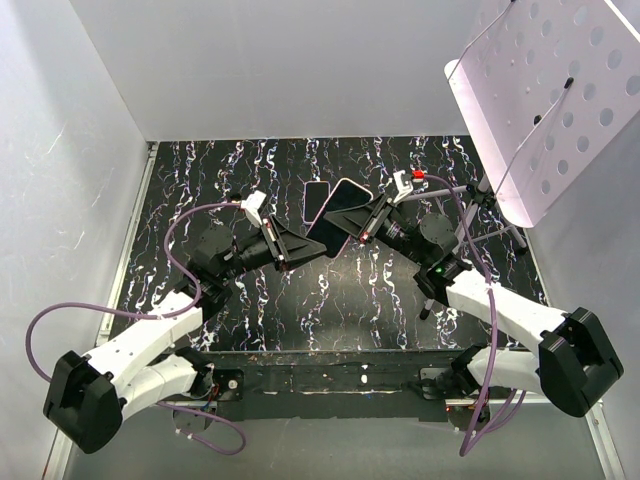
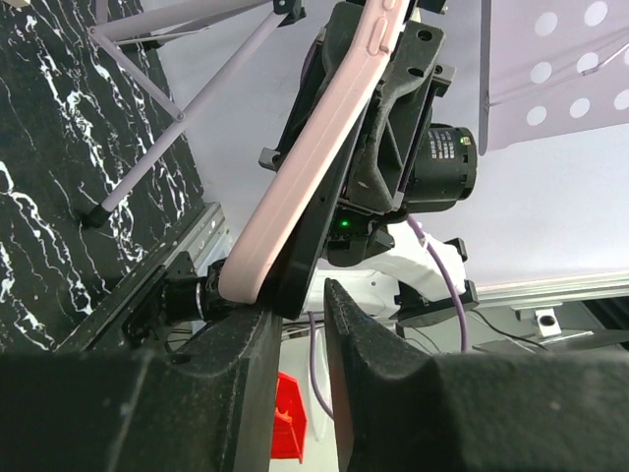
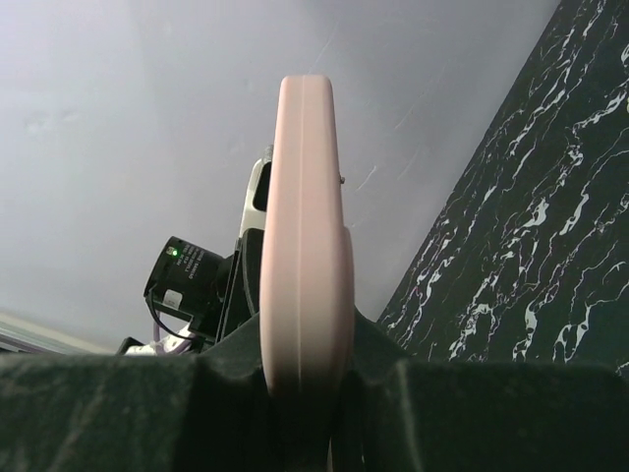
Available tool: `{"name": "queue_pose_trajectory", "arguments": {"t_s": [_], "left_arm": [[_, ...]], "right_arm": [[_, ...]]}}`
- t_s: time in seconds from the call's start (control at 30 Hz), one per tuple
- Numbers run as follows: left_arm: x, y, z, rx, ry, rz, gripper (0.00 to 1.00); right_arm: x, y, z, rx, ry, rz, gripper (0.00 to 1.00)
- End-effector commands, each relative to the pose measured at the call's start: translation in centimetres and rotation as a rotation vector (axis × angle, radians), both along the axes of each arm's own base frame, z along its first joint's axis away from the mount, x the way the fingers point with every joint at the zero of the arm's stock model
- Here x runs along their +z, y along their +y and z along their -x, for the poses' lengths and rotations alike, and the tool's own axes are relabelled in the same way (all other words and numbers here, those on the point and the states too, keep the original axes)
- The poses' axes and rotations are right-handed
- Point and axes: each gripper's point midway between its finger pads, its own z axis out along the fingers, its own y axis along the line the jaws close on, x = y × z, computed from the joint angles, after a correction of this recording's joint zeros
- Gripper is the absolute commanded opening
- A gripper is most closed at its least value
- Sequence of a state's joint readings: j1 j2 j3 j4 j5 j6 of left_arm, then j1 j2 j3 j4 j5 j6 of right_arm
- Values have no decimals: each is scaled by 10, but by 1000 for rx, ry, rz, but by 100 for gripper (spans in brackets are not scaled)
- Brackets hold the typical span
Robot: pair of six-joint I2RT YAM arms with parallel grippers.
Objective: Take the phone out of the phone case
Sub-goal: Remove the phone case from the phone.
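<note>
- Top view: the pink phone case (image 1: 348, 196) hangs above the tabletop (image 1: 250, 170), midway between the arms; the right claw (image 1: 368, 222) grips it; the left claw (image 1: 300, 245) meets the dark phone (image 1: 325, 238)
- Left wrist: left claw narrow, not yet closed on the phone's corner; that corner stands off the case
- Right wrist: right claw clamped on the case, seen edge-on

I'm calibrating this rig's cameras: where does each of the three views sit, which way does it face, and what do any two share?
Top external: above and behind the bases, looking down on the black marbled table; both arms, left claw and right claw show.
Left wrist: on the left arm, facing the right arm; its own fingers show.
Right wrist: on the right arm, facing the left arm; its own fingers show.
All three share the pink soft phone case, gripped by the right claw.
</note>
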State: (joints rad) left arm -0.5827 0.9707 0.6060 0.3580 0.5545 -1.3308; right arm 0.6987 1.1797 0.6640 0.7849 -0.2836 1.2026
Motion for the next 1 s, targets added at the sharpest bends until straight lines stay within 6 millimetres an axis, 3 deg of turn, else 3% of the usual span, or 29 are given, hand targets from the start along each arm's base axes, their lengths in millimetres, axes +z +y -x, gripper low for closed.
{"name": "queue_pose_trajectory", "arguments": {"t_s": [0.0, 0.2, 0.37, 0.6, 0.67, 0.73, 0.77, 0.8, 0.9, 0.97], "left_arm": [[63, 14, -31, 191, -155, 214, 21], [59, 30, -34, 285, -114, 287, 21], [70, 45, -31, 335, -145, 359, 20], [69, 31, -30, 277, -150, 291, 25], [64, 28, -32, 265, -128, 280, 17], [64, 27, -32, 257, -129, 292, 0], [62, 27, -34, 263, -111, 293, 0], [63, 29, -35, 273, -108, 305, 0], [64, 38, -36, 322, -92, 328, 0], [64, 50, -42, 398, -67, 331, 0]], "right_arm": [[-17, 29, 92, 420, -15, 68, 1], [-18, 30, 90, 407, -11, 78, 1], [-29, 31, 90, 417, 27, 80, 1], [-37, 37, 97, 495, 58, 138, 1], [-36, 36, 97, 495, 49, 143, 1], [-37, 35, 98, 497, 38, 168, 1], [-38, 34, 99, 499, 29, 178, 1], [-37, 31, 100, 483, 12, 187, 5], [-39, 25, 94, 418, -7, 226, 43], [-37, 19, 93, 380, -29, 224, 60]]}}
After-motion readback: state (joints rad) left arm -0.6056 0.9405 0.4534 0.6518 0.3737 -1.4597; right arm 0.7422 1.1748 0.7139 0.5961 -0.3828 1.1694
